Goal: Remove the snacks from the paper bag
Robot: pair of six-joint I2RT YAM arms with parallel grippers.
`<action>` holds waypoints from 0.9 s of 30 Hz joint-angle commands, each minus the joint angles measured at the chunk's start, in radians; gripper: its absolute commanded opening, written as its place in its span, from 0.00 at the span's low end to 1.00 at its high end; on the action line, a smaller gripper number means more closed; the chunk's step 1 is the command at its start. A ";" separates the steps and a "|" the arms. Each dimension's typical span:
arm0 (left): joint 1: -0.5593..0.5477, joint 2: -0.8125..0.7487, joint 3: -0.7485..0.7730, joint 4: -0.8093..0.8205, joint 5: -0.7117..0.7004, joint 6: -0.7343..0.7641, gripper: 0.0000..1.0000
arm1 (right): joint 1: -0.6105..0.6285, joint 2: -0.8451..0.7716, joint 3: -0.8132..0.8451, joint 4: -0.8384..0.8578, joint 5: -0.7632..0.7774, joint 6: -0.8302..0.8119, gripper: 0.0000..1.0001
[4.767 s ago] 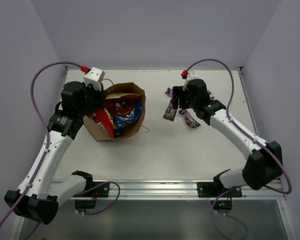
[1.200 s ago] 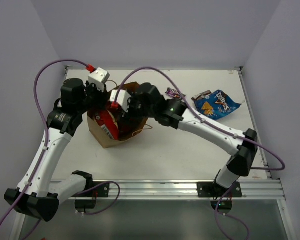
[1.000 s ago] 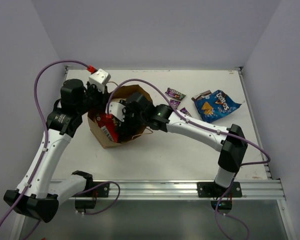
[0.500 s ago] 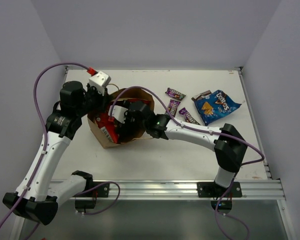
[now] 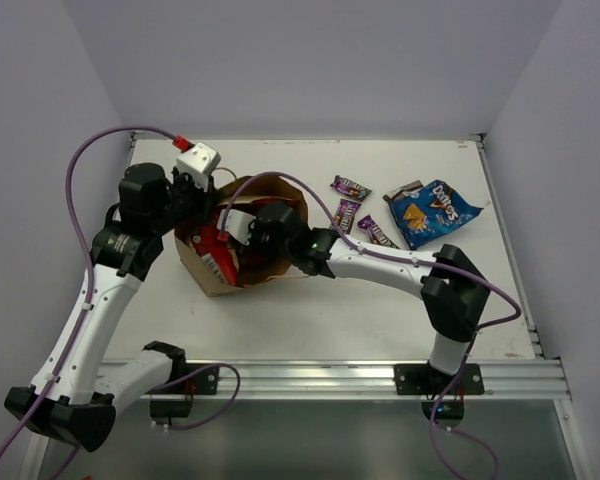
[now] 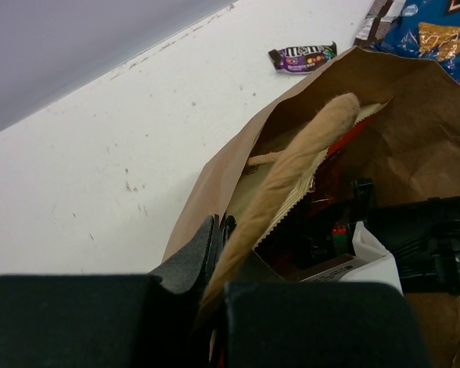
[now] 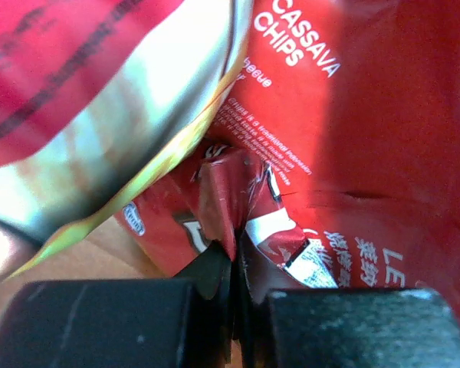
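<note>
Red packets (image 7: 353, 115) lie deep inside the paper bag (image 5: 208, 278), which sits on the left of the white surface (image 5: 330, 320). The right hand (image 7: 234, 257) is clamped on a small red packet (image 7: 241, 192), by what looks like its sealed edge. Such packets are light, soft and slippery, so that flat edge is a good hold. The left hand (image 6: 218, 253) pinches the bag's rim. Pale purple walls (image 5: 310, 60) stand around.

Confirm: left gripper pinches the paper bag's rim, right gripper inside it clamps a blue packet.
Not blue: the right wrist view shows the right gripper shut on a red packet; the left gripper does pinch the rim of the paper bag.
</note>
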 commanded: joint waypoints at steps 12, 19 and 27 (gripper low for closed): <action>-0.008 0.006 0.012 0.032 -0.120 -0.021 0.00 | -0.009 -0.354 0.073 -0.109 -0.121 0.035 0.00; -0.008 0.015 0.012 0.028 -0.181 -0.027 0.00 | -0.009 -0.539 0.133 -0.136 -0.130 0.093 0.00; -0.008 0.041 0.009 0.025 -0.267 -0.041 0.00 | -0.064 -0.739 0.105 -0.109 0.236 0.208 0.00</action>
